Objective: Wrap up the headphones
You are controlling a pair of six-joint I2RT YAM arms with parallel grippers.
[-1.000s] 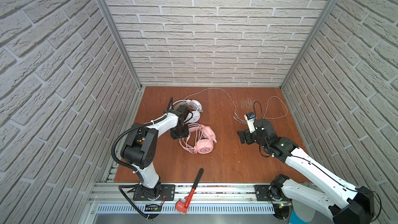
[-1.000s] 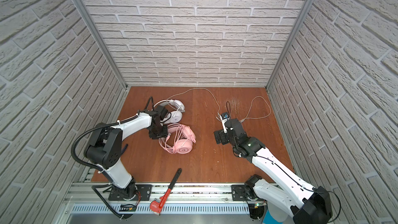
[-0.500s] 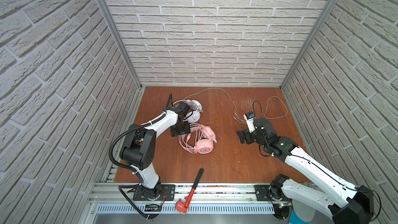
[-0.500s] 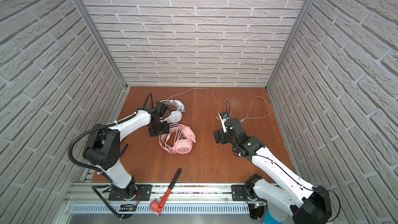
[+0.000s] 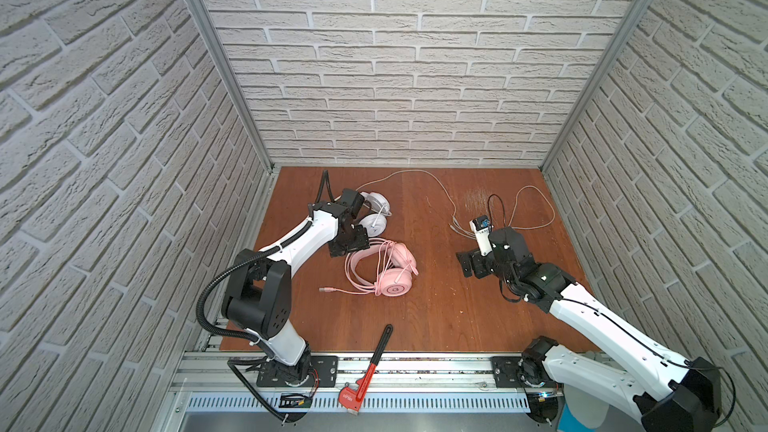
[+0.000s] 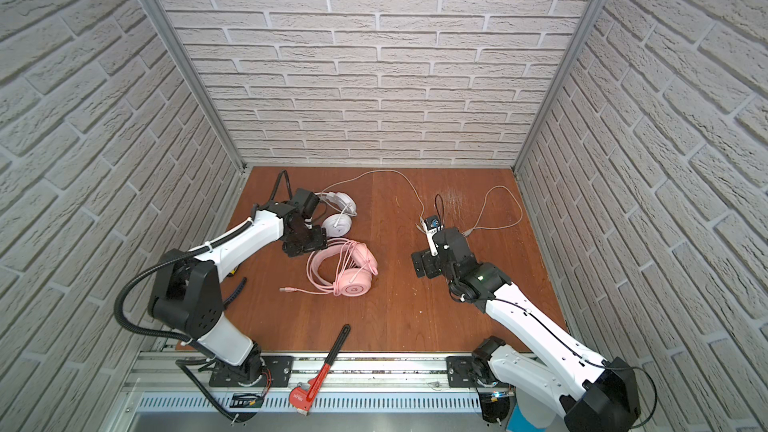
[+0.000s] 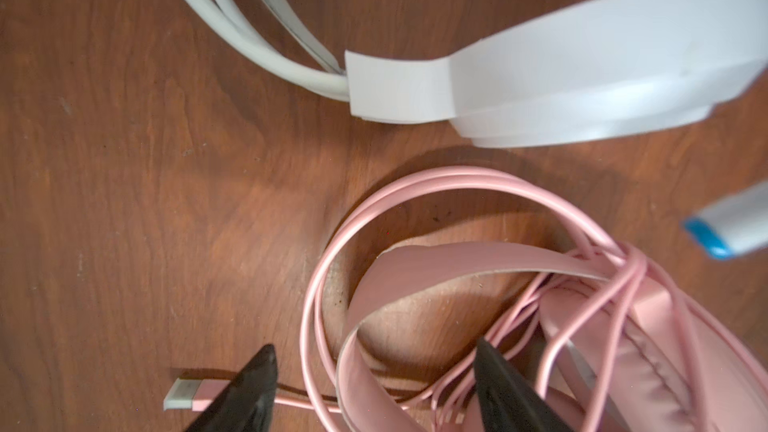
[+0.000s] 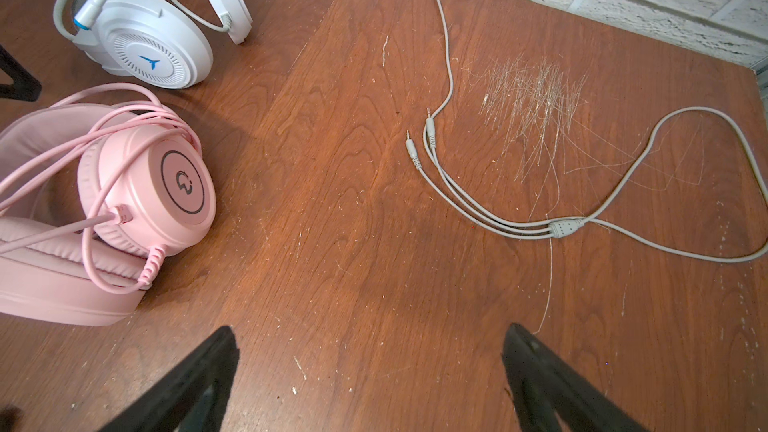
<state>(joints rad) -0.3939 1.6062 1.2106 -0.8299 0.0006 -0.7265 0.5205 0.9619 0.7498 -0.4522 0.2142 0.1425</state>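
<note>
The left gripper [image 7: 374, 347] is open over the pink headphones [image 5: 392, 282], maybe touching them, and the right gripper [image 8: 370, 328] is wide open, holding nothing.

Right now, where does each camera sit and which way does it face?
Both top views: high above the front edge, facing down toward the back wall; whole table, left arm, right arm show.
Left wrist: on the left arm, close above pink headset and white headset; open left gripper tips show.
Right wrist: on the right arm, low, facing the white headset's grey cable; open right gripper tips show.
Shared: both wrist views catch both headsets.
</note>
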